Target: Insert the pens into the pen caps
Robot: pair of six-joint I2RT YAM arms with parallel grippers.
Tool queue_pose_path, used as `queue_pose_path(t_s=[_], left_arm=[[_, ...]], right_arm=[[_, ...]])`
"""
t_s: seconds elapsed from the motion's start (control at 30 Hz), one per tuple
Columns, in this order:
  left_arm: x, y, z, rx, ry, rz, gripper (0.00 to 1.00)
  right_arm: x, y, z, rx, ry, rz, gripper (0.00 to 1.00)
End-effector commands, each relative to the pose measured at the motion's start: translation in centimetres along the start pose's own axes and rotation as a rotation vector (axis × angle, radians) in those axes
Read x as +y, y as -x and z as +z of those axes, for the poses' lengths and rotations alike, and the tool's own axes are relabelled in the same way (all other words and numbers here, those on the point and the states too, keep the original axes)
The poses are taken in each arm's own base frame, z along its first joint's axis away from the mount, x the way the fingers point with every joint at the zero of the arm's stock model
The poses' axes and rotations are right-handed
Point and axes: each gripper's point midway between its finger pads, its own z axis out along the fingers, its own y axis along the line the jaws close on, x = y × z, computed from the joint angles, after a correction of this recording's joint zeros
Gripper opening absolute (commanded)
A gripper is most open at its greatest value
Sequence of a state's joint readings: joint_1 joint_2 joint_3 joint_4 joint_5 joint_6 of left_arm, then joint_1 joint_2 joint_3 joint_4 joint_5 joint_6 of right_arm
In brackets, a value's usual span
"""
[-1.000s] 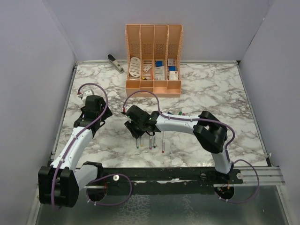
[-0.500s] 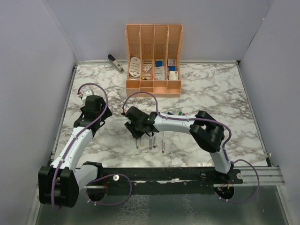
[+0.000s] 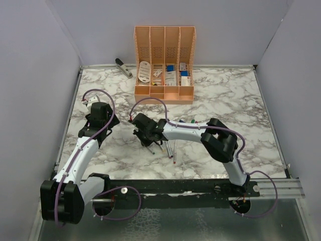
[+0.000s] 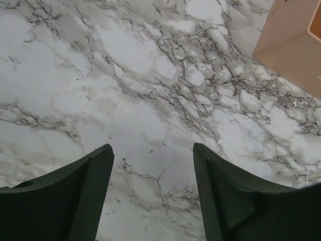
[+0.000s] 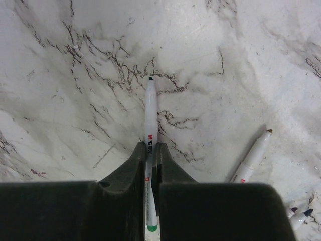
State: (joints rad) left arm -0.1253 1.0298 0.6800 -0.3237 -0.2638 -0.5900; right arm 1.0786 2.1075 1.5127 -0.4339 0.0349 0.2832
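My right gripper (image 5: 150, 146) is shut on a thin white pen (image 5: 150, 113) with a dark tip and a green rear end; the pen points away from the wrist, just above the marble. From above, this gripper (image 3: 148, 142) sits left of centre, with more pens (image 3: 171, 149) lying loose beside it. Another loose pen (image 5: 253, 155) shows at the right of the right wrist view. Small coloured pen caps (image 3: 192, 121) peek out behind the right forearm, mostly hidden. My left gripper (image 4: 153, 148) is open over bare marble, with nothing between its fingers.
An orange divided organiser (image 3: 164, 93) with small boxes stands at the back centre; its corner (image 4: 296, 45) shows in the left wrist view. A grey stapler-like tool (image 3: 123, 68) lies at the back left. Grey walls enclose the marble table (image 3: 225, 95).
My right gripper has closed on the green-ended pen and shifted slightly left. The loose pens beside it now lie at an angle. The left arm has barely moved.
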Motion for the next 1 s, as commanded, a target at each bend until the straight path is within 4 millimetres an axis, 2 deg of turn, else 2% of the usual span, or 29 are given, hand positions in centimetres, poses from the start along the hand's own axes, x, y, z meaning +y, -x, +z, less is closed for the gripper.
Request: queue_pose_path(t_s=[0.0, 0.1, 0.23, 0.3, 0.4, 0.57, 0.67, 0.8, 0.97], left_arm=[[0.4, 1.0, -0.3, -0.036, 0.019, 0.007, 0.67], [0.0, 1.1, -0.2, -0.036, 0.004, 0.006, 0.67], [-1.4, 1.0, 0.0, -0.029, -0.078, 0.029, 0.67], [-2.5, 0.9, 0.1, -0.029, -0.143, 0.05, 0.66], [-4.9, 1.1, -0.2, -0.039, -0.284, 0.096, 0.65], [-9.1, 1.9, -1.5, -0.097, -0.526, 0.174, 0.64], [-12.2, 2.3, -3.2, -0.139, -0.722, 0.193, 0.65], [-16.2, 1.5, -6.3, -0.133, -1.002, 0.198, 0.68], [-20.4, 0.6, -10.5, -0.128, -1.269, 0.276, 0.8]], right_arm=[[1.0, 2.5, -0.2, -0.062, 0.043, -0.001, 0.01], [0.9, 6.6, -2.7, -0.186, 0.052, 0.027, 0.01], [-0.3, 12.0, -7.5, -0.391, 0.05, 0.093, 0.01], [-1.7, 14.0, -10.1, -0.481, 0.027, 0.139, 0.01], [-4.2, 15.8, -13.6, -0.593, -0.02, 0.215, 0.01], [-8.8, 15.7, -18.2, -0.744, -0.126, 0.323, 0.01], [-10.5, 15.2, -21.0, -0.838, -0.129, 0.382, 0.01], [-11.0, 14.1, -23.4, -0.952, -0.084, 0.415, 0.01], [-10.5, 13.2, -25.5, -1.051, -0.018, 0.423, 0.01]])
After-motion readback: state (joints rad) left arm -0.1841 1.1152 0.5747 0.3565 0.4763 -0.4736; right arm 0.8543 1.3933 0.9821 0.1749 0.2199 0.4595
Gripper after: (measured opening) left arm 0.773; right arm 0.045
